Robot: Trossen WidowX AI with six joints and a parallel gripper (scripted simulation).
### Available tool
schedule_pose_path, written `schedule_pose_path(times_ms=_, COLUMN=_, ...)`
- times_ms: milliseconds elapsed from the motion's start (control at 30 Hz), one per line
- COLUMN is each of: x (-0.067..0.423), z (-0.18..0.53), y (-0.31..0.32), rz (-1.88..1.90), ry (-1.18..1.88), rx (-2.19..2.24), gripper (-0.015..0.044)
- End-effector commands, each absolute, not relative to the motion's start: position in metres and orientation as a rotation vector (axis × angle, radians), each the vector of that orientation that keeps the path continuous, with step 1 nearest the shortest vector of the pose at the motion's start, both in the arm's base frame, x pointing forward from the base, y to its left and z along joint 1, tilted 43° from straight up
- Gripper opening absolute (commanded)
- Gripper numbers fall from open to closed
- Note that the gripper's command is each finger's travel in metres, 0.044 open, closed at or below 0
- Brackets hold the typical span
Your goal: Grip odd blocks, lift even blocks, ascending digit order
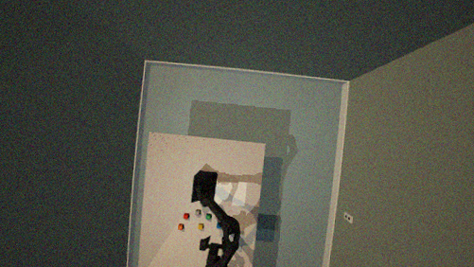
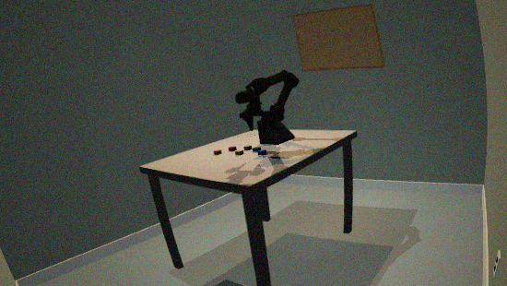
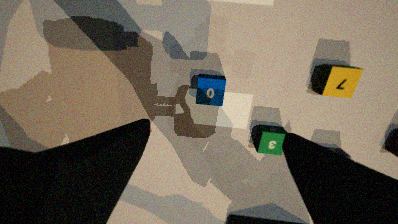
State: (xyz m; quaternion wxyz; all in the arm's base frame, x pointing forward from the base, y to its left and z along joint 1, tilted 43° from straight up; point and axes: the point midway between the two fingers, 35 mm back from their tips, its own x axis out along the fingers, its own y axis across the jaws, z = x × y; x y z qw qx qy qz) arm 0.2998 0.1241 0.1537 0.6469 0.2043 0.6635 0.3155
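Six small digit blocks lie in a cluster on the pale table [image 1: 164, 172] [image 2: 194, 166] [image 3: 300, 30]. The wrist view shows the blue block marked 0 [image 3: 210, 90] [image 1: 219, 225] [image 2: 262, 151], the green block marked 3 [image 3: 270, 140] [image 1: 208, 216] [image 2: 256, 148] and the yellow block marked 7 [image 3: 340, 81] [image 1: 201, 226] [image 2: 239, 152]. A grey block [image 1: 198, 212] [image 2: 248, 148], a red block [image 1: 186, 215] [image 2: 231, 148] and an orange block [image 1: 180, 226] [image 2: 217, 151] lie further off. My gripper [image 3: 216, 132] [image 2: 249, 124] is open and empty, high above the table. The blue block lies ahead between the fingers; the green block is by the right fingertip.
The arm's black base [image 2: 274, 131] stands on the table just behind the blocks. Hard-edged shadows of the arm fall across the table top around the blue block. The table edges are well away from the blocks.
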Motion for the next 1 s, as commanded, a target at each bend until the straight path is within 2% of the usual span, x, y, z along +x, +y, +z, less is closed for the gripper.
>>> schedule_pose_path(times_ms=0, x=0.301, z=0.156, y=0.125, rz=0.714, ry=1.51, rx=0.474, gripper=0.04)
schedule_pose_path(times_ms=433, x=0.303, z=0.154, y=0.123, rz=0.713, ry=1.51, rx=0.474, gripper=0.04)
schedule_pose_path(times_ms=700, x=0.329, z=0.064, y=0.029, rz=0.707, ry=1.511, rx=0.467, gripper=0.04)
schedule_pose_path(times_ms=967, x=0.329, z=0.057, y=0.022, rz=0.709, ry=1.511, rx=0.469, gripper=0.04)
